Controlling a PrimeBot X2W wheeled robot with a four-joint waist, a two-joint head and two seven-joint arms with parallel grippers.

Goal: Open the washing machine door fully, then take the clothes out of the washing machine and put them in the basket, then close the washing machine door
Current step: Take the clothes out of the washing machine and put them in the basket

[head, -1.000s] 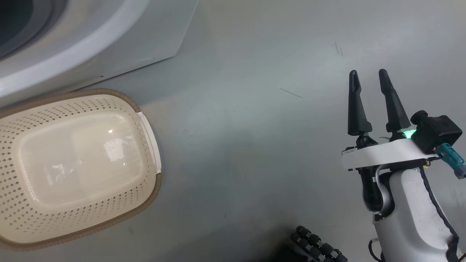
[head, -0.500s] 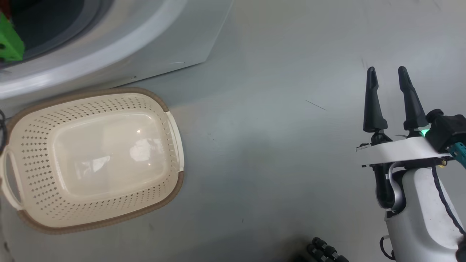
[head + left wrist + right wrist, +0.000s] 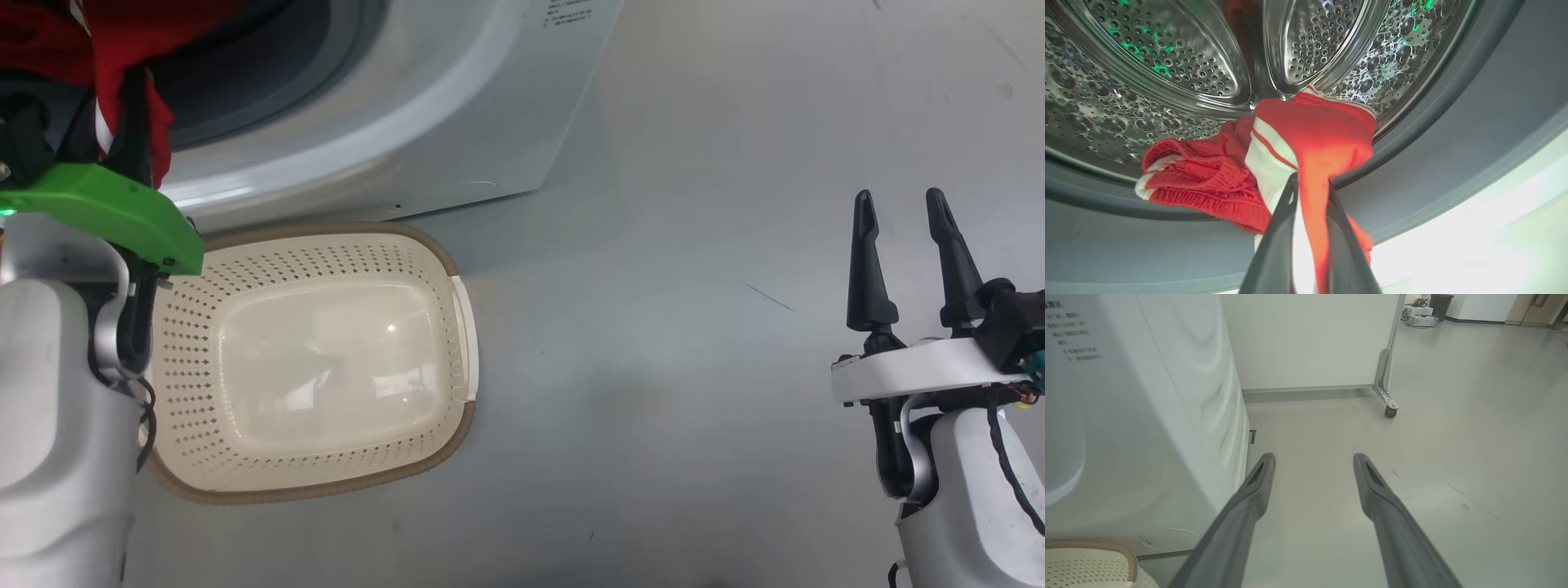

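There is one washing machine (image 3: 457,122), one basket (image 3: 343,257) and two grippers: the left gripper (image 3: 1310,183) and the right gripper (image 3: 898,196). The red clothes (image 3: 1327,130) look like two pieces, perhaps one.

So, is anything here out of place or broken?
Nothing looks broken or spilled. The only oddity: red clothes trail over the grey ring of the washing machine, pinched in the left pincer, and the basket sits empty.

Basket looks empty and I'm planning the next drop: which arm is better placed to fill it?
Left. The left gripper is shut on the red clothes near the basket; the right gripper hangs open far off.
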